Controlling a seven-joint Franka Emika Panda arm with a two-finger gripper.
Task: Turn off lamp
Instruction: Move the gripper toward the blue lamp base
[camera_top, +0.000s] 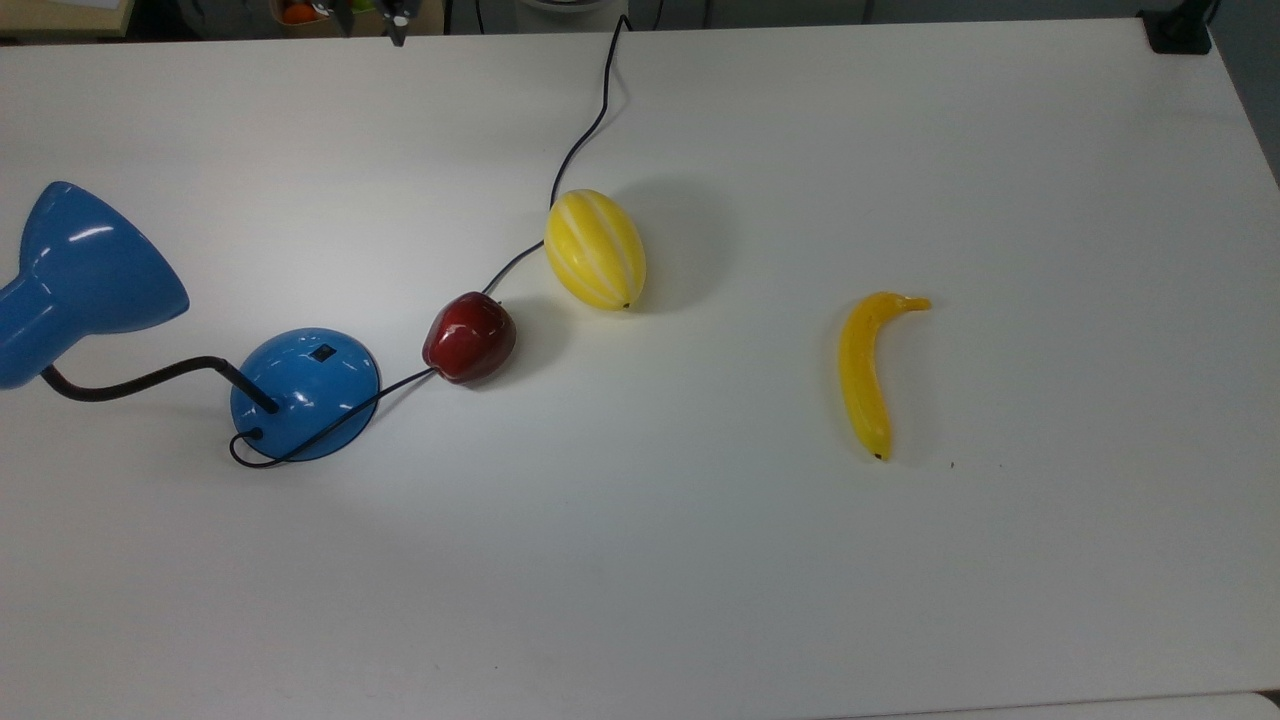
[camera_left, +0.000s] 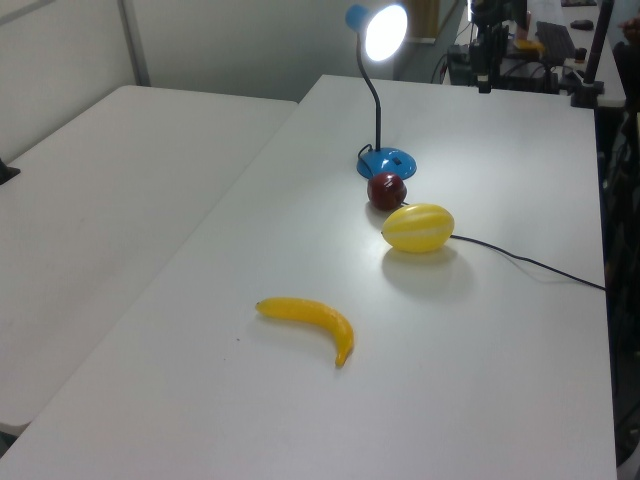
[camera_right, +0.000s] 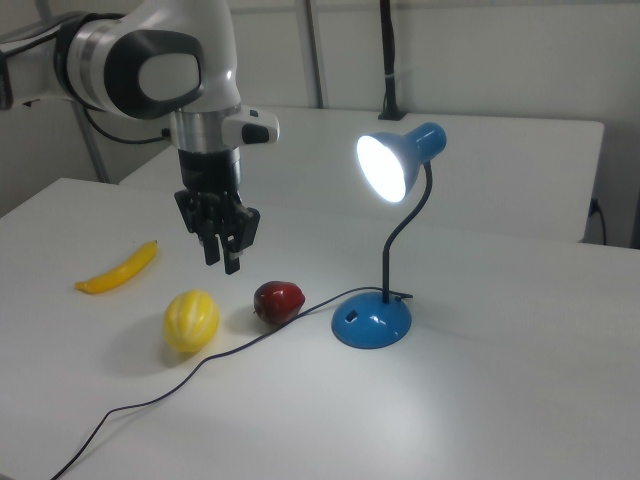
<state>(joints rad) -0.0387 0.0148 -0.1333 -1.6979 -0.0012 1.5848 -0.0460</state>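
Observation:
The blue lamp stands lit, its shade (camera_right: 392, 164) glowing on a black gooseneck. Its domed base (camera_top: 305, 393) sits at the top view's left, with the small black switch (camera_top: 322, 352) on top and the same switch (camera_right: 349, 316) facing the right view's front. My gripper (camera_right: 221, 260) hangs open and empty above the table, near its far edge, beyond the red apple and the yellow melon, well to the right view's left of the base. Its fingertips (camera_top: 400, 18) poke in at the top view's upper edge, and the gripper (camera_left: 484, 75) hangs far back in the left view.
A red apple (camera_top: 469, 337) lies close beside the base, a striped yellow melon (camera_top: 595, 249) beyond it, and a banana (camera_top: 866, 372) farther to the top view's right. The black cord (camera_top: 585, 130) runs from the base past both fruits to the table's far edge.

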